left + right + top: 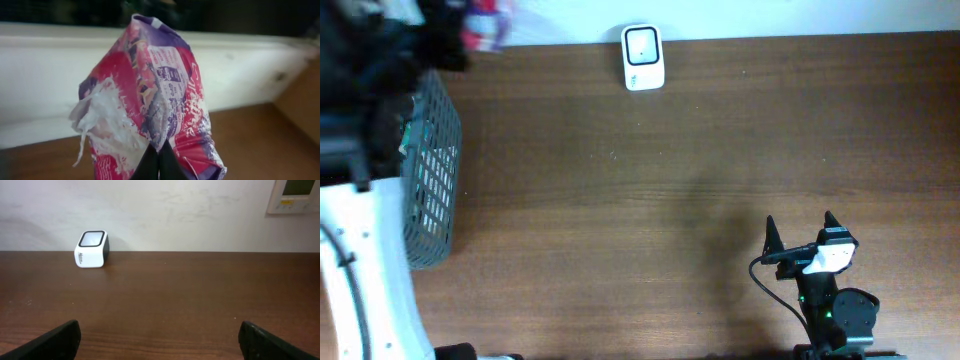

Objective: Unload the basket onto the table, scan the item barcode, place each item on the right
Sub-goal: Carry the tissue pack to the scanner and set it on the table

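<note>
Left gripper (158,161) is clamped on the bottom edge of a crumpled pink-and-purple packet (150,85), my fingers pinched together through it. The packet stands upright, a torn white patch on its left face; the small print is too blurred to pick out a barcode. From overhead it is a blur at the far-left corner of the table (670,180), beyond the basket (432,170), well left of the scanner (643,58). Right gripper (800,222) sits low at the near edge, jaws wide apart, pointing toward the scanner.

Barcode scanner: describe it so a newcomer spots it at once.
Follow the brown table to its far edge. The scanner stands there, right of the grey mesh basket. It alone is a small white box with a dark-framed window.
</note>
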`<state>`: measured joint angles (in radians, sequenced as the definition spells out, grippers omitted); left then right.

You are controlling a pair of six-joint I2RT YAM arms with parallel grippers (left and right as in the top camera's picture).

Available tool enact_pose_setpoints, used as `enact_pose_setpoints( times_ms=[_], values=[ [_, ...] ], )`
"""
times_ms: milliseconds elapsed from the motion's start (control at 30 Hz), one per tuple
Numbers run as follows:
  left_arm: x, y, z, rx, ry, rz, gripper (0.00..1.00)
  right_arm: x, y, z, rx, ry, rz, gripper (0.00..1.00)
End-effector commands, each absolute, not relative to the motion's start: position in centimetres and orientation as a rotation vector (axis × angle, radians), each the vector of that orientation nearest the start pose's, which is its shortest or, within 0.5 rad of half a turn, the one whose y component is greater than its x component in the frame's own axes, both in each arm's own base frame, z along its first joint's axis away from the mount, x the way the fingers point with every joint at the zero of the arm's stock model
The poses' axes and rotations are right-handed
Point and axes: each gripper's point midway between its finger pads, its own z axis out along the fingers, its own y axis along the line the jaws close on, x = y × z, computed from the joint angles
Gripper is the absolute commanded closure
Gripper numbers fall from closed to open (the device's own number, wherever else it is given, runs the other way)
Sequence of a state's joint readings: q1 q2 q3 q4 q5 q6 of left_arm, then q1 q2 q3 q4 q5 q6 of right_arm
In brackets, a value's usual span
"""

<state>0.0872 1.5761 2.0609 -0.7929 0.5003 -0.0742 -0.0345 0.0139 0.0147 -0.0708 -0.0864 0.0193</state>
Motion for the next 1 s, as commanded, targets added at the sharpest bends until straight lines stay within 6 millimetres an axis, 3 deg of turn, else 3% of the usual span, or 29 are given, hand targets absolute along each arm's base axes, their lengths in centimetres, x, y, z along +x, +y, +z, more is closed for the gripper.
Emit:
enact_pose_setpoints(
  times_ms=[0,100,200,233,333,400,467,533,600,633,667,733,800,867,900,933,967],
  values=[
    [45.3,-9.2,42.4,0.201,2.015,-0.448,1.0,24.6,0.8,15.7,-0.021,1.643,0.065,0.01],
    [47.3,-11.0,35.8,0.179,2.202,-0.31,1.0,24.6,0.8,15.7,-0.021,1.643,0.065,0.01],
    [48.4,-14.3,29.6,0.244,2.353,-0.308,1.0,24.6,0.8,15.7,-0.021,1.643,0.065,0.01],
    [48.5,-16.1,26.3,0.286,2.435,-0.314,1.0,24.6,0.8,15.7,-0.021,1.643,0.065,0.02],
    [48.4,-18.4,21.0,0.317,2.562,-0.322,1.0,24.6,0.8,15.7,-0.021,1.643,0.065,0.01],
    [47.9,-20.3,16.4,0.317,2.676,-0.325,1.0,24.6,0.8,15.7,-0.021,1.643,0.065,0.01],
    [47.4,-21.4,13.7,0.331,2.741,-0.321,1.0,24.6,0.8,15.7,-0.021,1.643,0.065,0.01],
    [46.6,-22.4,12.0,0.366,2.783,-0.318,0.85,24.6,0.7,15.7,-0.021,1.643,0.065,0.01],
    [46.1,-23.3,11.8,0.394,2.79,-0.32,0.8,24.6,0.7,15.7,-0.021,1.643,0.065,0.01],
    [46.0,-23.6,12.0,0.403,2.783,-0.324,0.71,24.6,0.8,15.7,-0.021,1.643,0.065,0.01],
    [45.9,-23.8,12.1,0.408,2.78,-0.326,0.52,24.6,0.8,15.7,-0.021,1.643,0.065,0.01],
    [45.9,-24.0,13.6,0.413,2.759,-0.344,0.53,24.6,0.8,15.7,-0.021,1.643,0.065,0.01],
    [46.3,-23.7,16.1,0.398,2.718,-0.353,0.51,24.6,0.8,15.7,-0.021,1.643,0.065,0.01],
    [47.2,-22.5,20.7,0.359,2.636,-0.368,0.48,24.6,0.7,15.7,-0.021,1.643,0.065,0.01],
    [47.4,-21.8,22.6,0.339,2.602,-0.372,0.28,24.6,0.8,15.7,-0.021,1.643,0.065,0.01],
    [47.8,-20.4,26.1,0.301,2.535,-0.375,0.01,24.6,0.8,15.7,-0.021,1.643,0.065,0.01],
    [48.1,-19.0,28.5,0.27,2.485,-0.374,0.01,24.6,0.7,15.7,-0.021,1.643,0.065,0.01]
  ],
)
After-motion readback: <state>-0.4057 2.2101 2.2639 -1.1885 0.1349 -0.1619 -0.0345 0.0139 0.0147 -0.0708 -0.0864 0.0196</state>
